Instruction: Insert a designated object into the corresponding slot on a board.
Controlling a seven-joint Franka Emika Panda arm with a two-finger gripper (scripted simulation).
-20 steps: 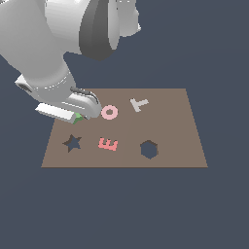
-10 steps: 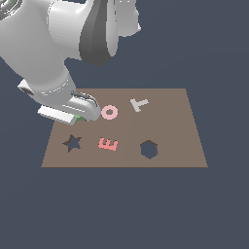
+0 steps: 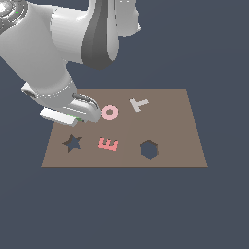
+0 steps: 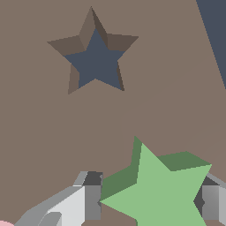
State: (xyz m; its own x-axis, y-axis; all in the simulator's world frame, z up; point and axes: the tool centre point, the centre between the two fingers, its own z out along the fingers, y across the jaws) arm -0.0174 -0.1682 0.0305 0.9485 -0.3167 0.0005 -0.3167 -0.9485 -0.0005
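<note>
The green star (image 4: 161, 194) sits between my gripper's (image 4: 150, 204) two grey fingers (image 4: 90, 201), which are closed against its sides. In the exterior view the gripper (image 3: 78, 116) hangs low over the left rear part of the brown board (image 3: 170, 126), and only a green speck of the star (image 3: 78, 118) shows under it. The dark star-shaped slot (image 3: 73, 143) lies just in front of the gripper, uncovered. In the wrist view the slot (image 4: 95, 59) is apart from the star, with bare board (image 4: 44, 132) between them.
A pink O ring (image 3: 110, 112) lies right beside the gripper on the exterior view's right. A pink E (image 3: 108, 144), a grey T (image 3: 139, 103) and a dark hexagonal cutout (image 3: 149, 149) are also on the board. My bulky arm (image 3: 58, 44) hides the board's left rear corner.
The arm's upper links have shifted a little. The gripper stays at about the same place behind the star slot, still holding the green star.
</note>
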